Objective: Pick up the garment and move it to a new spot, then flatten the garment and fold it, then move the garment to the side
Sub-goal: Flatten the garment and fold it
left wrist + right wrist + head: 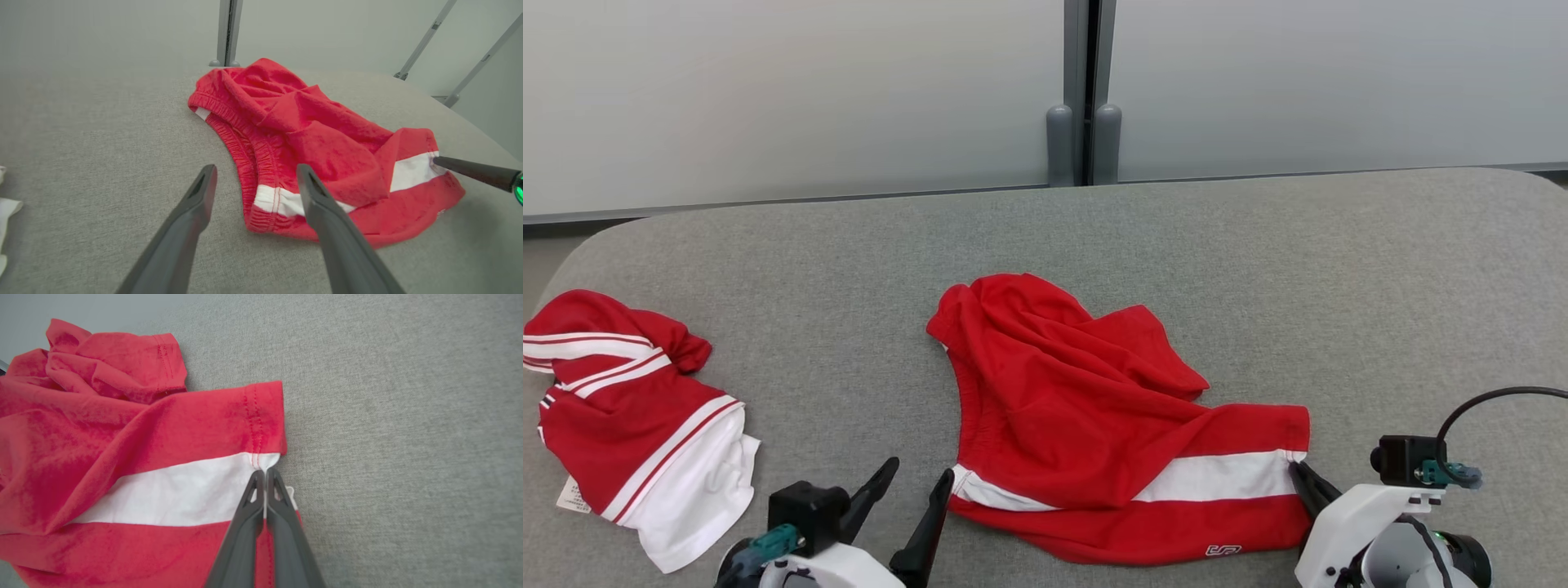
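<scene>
The right jaws pinch the white-striped hem of the crumpled red fabric shorts (1094,408); the left jaws stand wide, waistband just beside them.

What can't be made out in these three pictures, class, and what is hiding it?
- Second garment, head view: its left part is cut off by the picture's edge.
- Its tag, head view: too small to read.
- Logo on the red shorts, head view: too small to read.
- Right gripper, right wrist view: the shut fingers hide how much hem they pinch.
</scene>
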{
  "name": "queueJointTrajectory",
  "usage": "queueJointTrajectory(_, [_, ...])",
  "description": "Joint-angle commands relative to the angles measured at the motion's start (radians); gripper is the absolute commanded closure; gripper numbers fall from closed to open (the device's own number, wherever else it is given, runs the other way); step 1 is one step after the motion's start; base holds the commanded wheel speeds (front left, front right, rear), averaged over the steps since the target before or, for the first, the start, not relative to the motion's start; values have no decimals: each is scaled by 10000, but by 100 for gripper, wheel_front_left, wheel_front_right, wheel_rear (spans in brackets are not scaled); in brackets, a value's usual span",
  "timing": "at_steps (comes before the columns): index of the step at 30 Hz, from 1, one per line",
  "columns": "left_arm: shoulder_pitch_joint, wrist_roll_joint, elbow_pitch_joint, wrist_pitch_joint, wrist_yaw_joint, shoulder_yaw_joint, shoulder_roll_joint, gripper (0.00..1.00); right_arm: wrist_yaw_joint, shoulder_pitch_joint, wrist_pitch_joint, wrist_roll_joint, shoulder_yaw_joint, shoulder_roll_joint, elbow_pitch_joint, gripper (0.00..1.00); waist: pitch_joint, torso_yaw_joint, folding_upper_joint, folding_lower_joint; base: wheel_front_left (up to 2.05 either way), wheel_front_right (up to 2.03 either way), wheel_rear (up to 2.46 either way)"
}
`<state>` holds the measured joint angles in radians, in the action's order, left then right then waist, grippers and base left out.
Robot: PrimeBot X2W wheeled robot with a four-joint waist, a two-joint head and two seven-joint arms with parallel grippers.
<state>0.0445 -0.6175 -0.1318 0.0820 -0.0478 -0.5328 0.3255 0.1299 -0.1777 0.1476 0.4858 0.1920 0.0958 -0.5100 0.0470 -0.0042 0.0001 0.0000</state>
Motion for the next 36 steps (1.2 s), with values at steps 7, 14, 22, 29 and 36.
queueJointTrajectory(7, [864,-568,-795,-1470,805,-369,211,0,18,-220,-275,297,441,170,291,100,232,-296,-1,0,0,0,0])
queueJointTrajectory(14, [1181,-1290,-1099,-2579,1254,-458,410,0,18,-330,-537,679,965,299,636,100,400,-612,-1,0,0,0,0])
queueJointTrajectory(22, [1071,-1774,-1026,-3148,1432,-601,530,53,16,-310,-804,1040,1395,524,957,100,480,-787,-1,0,0,0,0])
queueJointTrajectory(29, [1077,-1680,-826,-2946,1442,-609,620,100,16,-263,-879,1147,1438,653,919,100,475,-749,-1,0,0,0,0])
queueJointTrajectory(36, [776,-1737,244,-2439,1290,-314,788,100,16,-309,-1248,1245,1091,846,1121,100,426,-616,-1,0,0,0,0])
